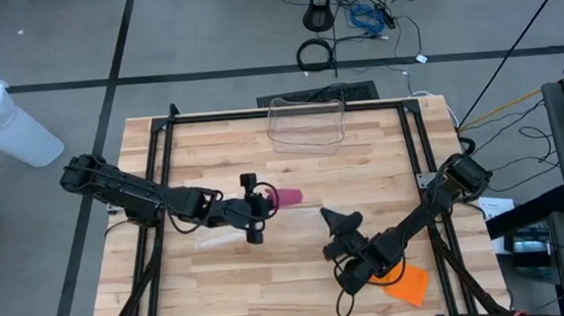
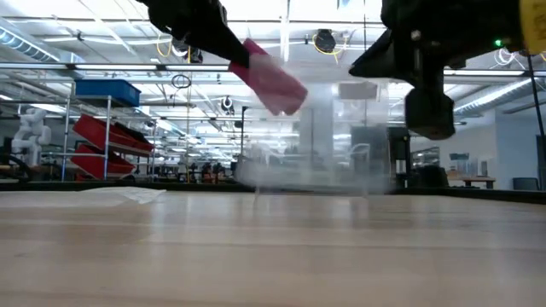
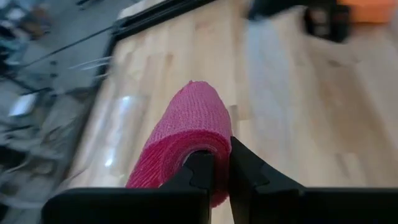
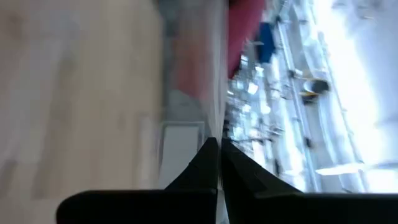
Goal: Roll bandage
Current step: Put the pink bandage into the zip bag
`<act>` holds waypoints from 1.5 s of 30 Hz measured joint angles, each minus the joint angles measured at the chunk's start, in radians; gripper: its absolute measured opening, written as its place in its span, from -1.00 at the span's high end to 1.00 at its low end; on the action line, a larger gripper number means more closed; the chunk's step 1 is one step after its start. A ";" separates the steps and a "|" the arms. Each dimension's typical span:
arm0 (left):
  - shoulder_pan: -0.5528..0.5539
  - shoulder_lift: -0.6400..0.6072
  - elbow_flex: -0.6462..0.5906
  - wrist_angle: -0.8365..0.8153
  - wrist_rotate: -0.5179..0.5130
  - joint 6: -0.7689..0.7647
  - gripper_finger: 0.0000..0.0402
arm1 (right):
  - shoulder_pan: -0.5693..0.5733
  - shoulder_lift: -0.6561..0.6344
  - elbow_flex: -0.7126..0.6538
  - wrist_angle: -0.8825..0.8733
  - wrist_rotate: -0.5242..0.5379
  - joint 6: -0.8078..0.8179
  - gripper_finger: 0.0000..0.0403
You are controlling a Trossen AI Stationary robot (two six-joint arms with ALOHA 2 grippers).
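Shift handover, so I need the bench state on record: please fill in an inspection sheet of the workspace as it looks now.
Surface: light wooden slatted table in a black frame.
Job's things: pink rolled bandage, lifted off the table.
Clutter: clear plastic container at the far edge; orange flat piece near the right arm.
Grippers: left gripper shut on the bandage's end; right gripper shut, holding a thin clear plastic wrapper, raised beside it.
Cables: black and blue cables on the floor beyond the table.
Surroundings: white bin on the floor; shelving behind.
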 joint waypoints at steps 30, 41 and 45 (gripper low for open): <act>-0.013 0.000 0.000 -0.047 -0.068 0.019 0.87 | 0.014 0.009 0.000 -0.120 -1.011 0.936 0.68; -0.012 0.000 0.000 -0.051 -0.068 0.019 0.87 | 0.023 -0.080 0.000 -0.054 -1.059 0.913 0.03; -0.012 0.000 0.000 -0.051 -0.068 0.019 0.87 | 0.012 -0.034 0.002 -0.021 -1.026 0.839 0.01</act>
